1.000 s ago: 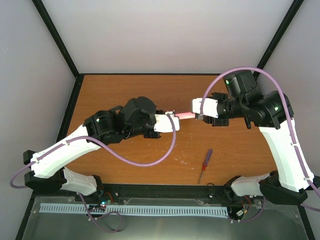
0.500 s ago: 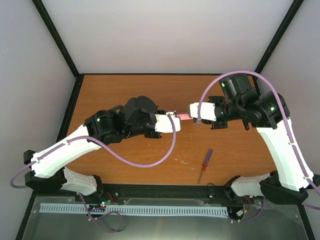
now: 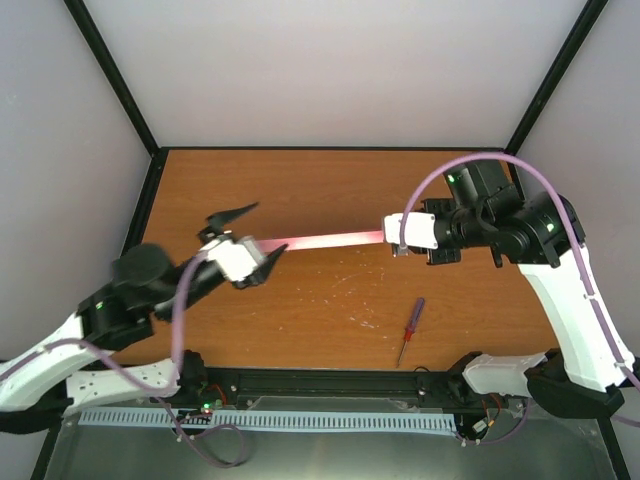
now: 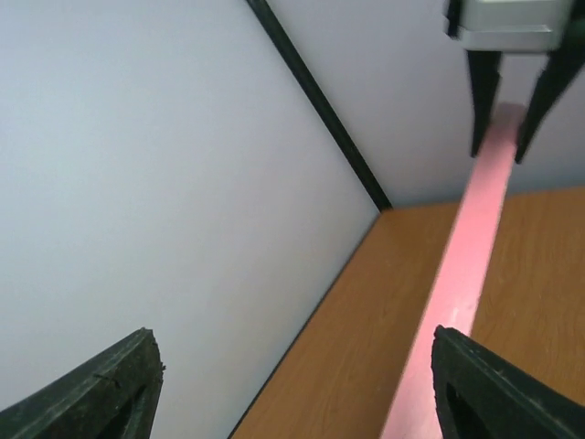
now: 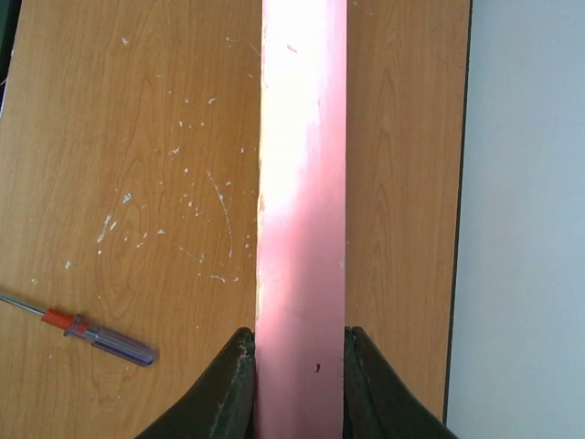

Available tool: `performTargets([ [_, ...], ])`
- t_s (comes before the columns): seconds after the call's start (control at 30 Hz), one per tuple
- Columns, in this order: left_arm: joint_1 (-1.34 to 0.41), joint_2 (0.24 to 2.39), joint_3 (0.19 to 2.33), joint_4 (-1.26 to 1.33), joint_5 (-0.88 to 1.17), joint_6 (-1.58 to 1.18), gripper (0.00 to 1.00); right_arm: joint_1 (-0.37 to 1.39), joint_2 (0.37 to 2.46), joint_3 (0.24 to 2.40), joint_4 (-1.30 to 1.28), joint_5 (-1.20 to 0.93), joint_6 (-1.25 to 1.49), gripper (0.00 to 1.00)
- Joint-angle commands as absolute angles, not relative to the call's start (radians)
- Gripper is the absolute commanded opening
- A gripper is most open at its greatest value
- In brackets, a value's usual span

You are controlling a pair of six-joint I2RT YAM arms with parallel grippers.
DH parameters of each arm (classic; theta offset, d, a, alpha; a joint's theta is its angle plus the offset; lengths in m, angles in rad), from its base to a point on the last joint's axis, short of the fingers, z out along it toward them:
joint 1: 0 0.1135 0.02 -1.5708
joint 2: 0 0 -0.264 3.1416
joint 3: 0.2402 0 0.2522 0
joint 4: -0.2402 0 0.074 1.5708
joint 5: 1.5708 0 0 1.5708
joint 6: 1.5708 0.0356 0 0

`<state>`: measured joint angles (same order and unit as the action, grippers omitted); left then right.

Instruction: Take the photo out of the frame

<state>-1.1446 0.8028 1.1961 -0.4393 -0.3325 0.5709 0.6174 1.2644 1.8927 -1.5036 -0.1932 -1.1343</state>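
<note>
The frame [image 3: 325, 239] shows only as a long pink edge, turned edge-on to the top view over the middle of the table. My right gripper [image 3: 388, 236] is shut on its right end; in the right wrist view the fingers [image 5: 239, 380] press both sides of the pink edge [image 5: 302, 201]. My left gripper [image 3: 250, 240] stands open at the frame's left end. In the left wrist view the pink edge [image 4: 462, 265] runs just inside my right finger [image 4: 484, 393], and the left gripper [image 4: 292, 352] grips nothing. The photo is hidden.
A screwdriver [image 3: 410, 331] with a red and purple handle lies on the wooden table [image 3: 250, 190] at the front right, also in the right wrist view as the screwdriver [image 5: 101, 335]. Grey walls with black posts close the table's back and sides.
My left gripper has opened and let go of the frame, and the left arm has drawn back toward the front left. The right gripper keeps its hold, and more pink edge shows.
</note>
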Motion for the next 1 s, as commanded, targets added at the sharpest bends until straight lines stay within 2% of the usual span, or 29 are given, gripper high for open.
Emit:
performTargets([
  [0.0, -1.137, 0.627, 1.052, -0.314, -0.321, 0.476, 0.79, 0.607, 1.176, 1.845, -1.457, -0.163, -1.192, 0.03],
  [0.2, -1.137, 0.467, 0.870, -0.362, -0.267, 0.498, 0.76, 0.576, 1.117, 1.782, -1.436, -0.161, -1.263, 0.03],
  [0.5, -1.137, 0.454, 0.792, -0.468, -0.249, 0.504, 0.70, 0.574, 1.102, 1.778, -1.451, -0.163, -1.280, 0.03],
  [0.8, -1.137, 0.509, 0.799, -0.432, -0.222, 0.558, 0.37, 0.574, 1.088, 1.761, -1.439, -0.180, -1.289, 0.03],
  [0.97, -1.137, 0.548, 0.817, -0.406, -0.227, 0.598, 0.13, 0.574, 1.065, 1.731, -1.415, -0.211, -1.288, 0.05],
])
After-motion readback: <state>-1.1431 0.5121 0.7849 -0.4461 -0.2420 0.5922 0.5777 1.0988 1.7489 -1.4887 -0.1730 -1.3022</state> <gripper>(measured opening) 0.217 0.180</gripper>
